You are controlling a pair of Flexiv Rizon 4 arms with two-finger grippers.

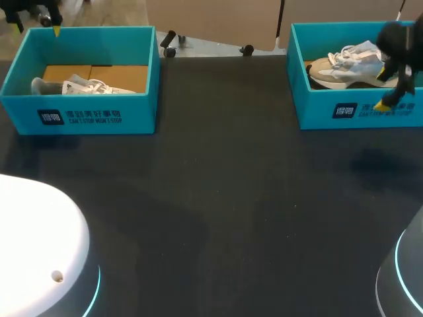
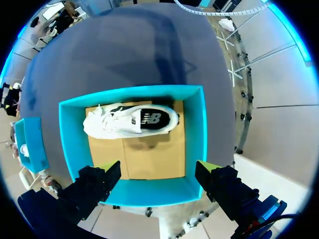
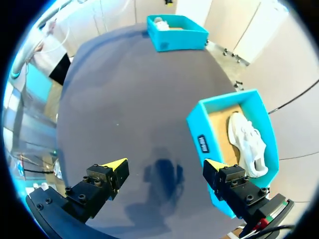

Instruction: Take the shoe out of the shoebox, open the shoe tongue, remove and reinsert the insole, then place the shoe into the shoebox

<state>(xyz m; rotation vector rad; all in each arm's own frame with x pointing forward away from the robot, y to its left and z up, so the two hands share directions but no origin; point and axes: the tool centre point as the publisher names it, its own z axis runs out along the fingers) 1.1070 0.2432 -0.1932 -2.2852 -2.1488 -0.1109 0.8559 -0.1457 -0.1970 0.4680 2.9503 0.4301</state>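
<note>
Two teal shoeboxes stand at the table's far side. The left shoebox (image 1: 79,115) (image 2: 70,149) holds a white shoe (image 1: 79,86) (image 2: 130,121) standing upright on the cardboard floor. My left gripper (image 1: 34,25) (image 2: 158,169) hangs open, high over that box's back wall, with nothing between its fingers. The right shoebox (image 1: 360,109) (image 3: 202,142) holds a white and beige shoe (image 1: 347,65) (image 3: 246,142). Above the right box's front wall my right gripper (image 1: 386,91) (image 3: 165,165) is open and empty, well clear of the shoe.
Dark tabletop (image 1: 225,198) spreads between and in front of the two boxes. The white bases of my arms (image 1: 39,251) (image 1: 406,277) fill the near corners. The left shoebox (image 3: 177,32) also shows far ahead of the right gripper.
</note>
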